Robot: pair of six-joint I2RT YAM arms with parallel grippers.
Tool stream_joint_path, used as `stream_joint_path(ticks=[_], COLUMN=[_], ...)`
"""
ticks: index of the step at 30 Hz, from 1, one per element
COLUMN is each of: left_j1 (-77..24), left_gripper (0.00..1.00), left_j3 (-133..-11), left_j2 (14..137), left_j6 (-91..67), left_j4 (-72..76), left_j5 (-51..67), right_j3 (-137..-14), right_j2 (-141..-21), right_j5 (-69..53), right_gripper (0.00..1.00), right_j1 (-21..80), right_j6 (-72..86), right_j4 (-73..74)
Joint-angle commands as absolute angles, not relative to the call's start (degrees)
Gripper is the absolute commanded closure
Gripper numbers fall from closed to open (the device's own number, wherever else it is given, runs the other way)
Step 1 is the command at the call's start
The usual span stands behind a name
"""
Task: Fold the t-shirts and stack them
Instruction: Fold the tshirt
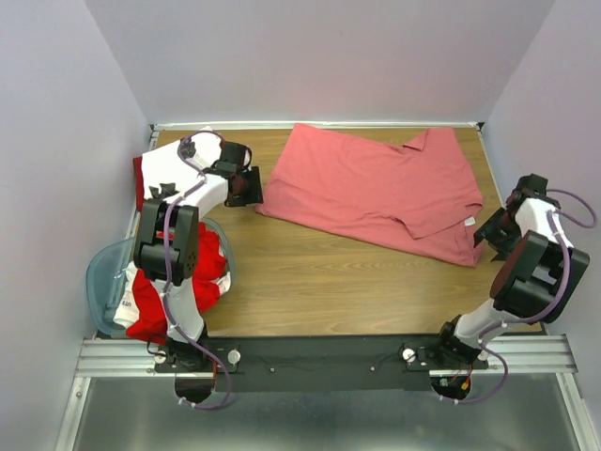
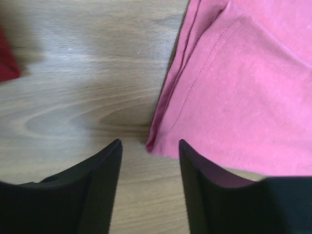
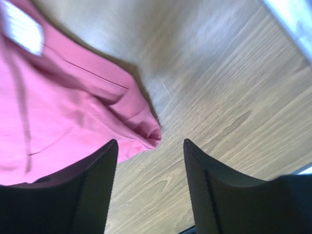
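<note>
Lying spread on the table (image 1: 357, 291), the salmon-pink t-shirt (image 1: 376, 188) is resting flat. The left gripper (image 2: 148, 142) is hovering at that shirt's left corner and the right gripper (image 3: 150, 141) at its near-right corner, both with fingers spread and gripping nothing. Red and white t-shirts (image 1: 211, 272) are lying heaped at the tub (image 1: 99, 272), left of that shirt.

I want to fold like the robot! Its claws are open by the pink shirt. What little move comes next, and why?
The left gripper and right gripper stand open and empty, and the corners of the salmon-pink t-shirt lie flat on the table before them, so probably lift both away for the next fold.
</note>
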State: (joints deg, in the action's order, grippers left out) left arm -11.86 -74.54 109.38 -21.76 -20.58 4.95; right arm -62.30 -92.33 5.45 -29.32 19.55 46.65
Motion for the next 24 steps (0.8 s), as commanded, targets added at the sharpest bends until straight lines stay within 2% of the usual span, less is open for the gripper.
stream_joint_path(ticks=[1, 6, 15, 20, 24], left_j1=[-12.3, -15.5, -26.5, -29.4, -29.4], left_gripper=[0.34, 0.25, 0.25, 0.25, 0.25], left_j3=[-76.2, -78.7, -85.7, -84.2, -81.7], left_j2=[104.2, 101.6, 107.5, 111.4, 113.5], left_j6=[-20.7, -21.5, -21.8, -23.9, -24.3], left_j4=[-24.1, -25.0, -23.0, -19.3, -17.8], left_j5=[1.5, -0.7, 2.5, 6.9, 8.3], right_j3=[-66.3, -69.2, -70.1, -68.5, -66.5], right_j2=[-87.2, -83.8, -91.7, -95.4, -97.6], right_j5=[7.7, 5.7, -2.0, -1.3, -1.4], right_gripper=[0.36, 0.36, 0.4, 0.44, 0.53], right_j1=[-28.6, -20.6, -2.4, -0.1, -0.2], right_j6=[18.2, 18.7, 27.4, 29.0, 28.0], right_j4=[47.7, 46.3, 39.7, 37.5, 36.7])
